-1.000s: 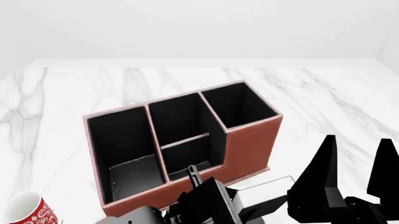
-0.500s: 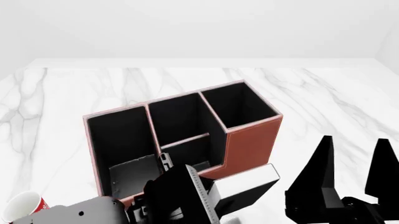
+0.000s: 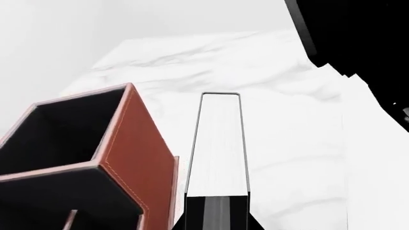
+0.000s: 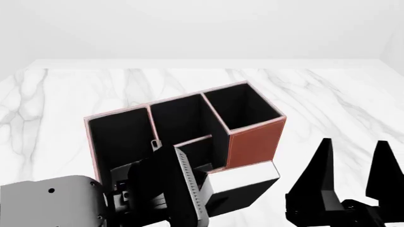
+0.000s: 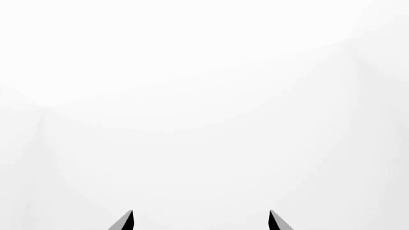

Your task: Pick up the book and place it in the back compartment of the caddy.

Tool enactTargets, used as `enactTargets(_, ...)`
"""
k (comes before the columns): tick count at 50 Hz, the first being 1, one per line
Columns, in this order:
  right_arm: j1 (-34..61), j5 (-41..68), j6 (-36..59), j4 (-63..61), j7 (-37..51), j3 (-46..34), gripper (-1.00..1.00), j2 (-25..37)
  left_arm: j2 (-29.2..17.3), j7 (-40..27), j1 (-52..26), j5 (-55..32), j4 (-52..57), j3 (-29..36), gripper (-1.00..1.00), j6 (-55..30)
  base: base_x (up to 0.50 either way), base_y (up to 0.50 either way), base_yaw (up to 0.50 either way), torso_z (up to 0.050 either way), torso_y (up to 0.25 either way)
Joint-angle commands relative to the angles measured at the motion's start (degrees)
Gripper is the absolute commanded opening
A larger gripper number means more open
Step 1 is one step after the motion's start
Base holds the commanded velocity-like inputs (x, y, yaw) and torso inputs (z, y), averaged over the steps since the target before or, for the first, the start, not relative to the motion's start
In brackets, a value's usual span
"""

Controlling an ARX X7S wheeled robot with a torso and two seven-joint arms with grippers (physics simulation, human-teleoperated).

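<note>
Head view: black, white-edged book [image 4: 243, 182]

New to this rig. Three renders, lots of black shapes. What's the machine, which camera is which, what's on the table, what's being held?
These are simulator renders of a two-armed wheeled robot.

The head view looks forward and down over a white marble table. On it stands a reddish-brown leather-look desk caddy with black-lined cells.

The grey-and-black bulk low in that view is the left arm. Its left gripper is shut on a small black hardback book with white page edges, held beside the caddy's near wall.

The left wrist view looks along that book, with the caddy alongside.

The two black prongs are the right gripper, open and empty. The right wrist view shows only its tips against blank white.
</note>
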Motion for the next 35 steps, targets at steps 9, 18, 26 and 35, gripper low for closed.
enactTargets(9, -0.18, -1.41, 0.04, -0.32, -0.96, 0.7, 1.0, -0.9, 0.36, -5.83, -9.3, -13.53, -1.08, -9.05, -1.0, -5.68, 0.0, 0.0, 0.0, 0.0, 0.001)
enactTargets(18, -0.01, -1.34, 0.06, -0.19, -0.83, 0.61, 1.0, -0.77, -0.8, -7.05, -15.59, -14.91, -5.1, -10.11, -1.0, -6.2, 0.0, 0.0, 0.0, 0.0, 0.001)
enactTargets(26, 0.06, -1.43, -0.16, 0.16, -0.9, 0.31, 1.0, -0.75, -0.47, -12.11, -18.04, -18.05, -9.25, -11.29, -1.0, -6.37, 0.0, 0.0, 0.0, 0.0, 0.001)
enactTargets(35, 0.22, -1.38, -0.09, 0.37, -0.74, 0.25, 1.0, -0.64, -1.88, -12.66, -19.74, -20.42, -10.06, -11.08, -1.0, -6.36, 0.0, 0.0, 0.0, 0.0, 0.001)
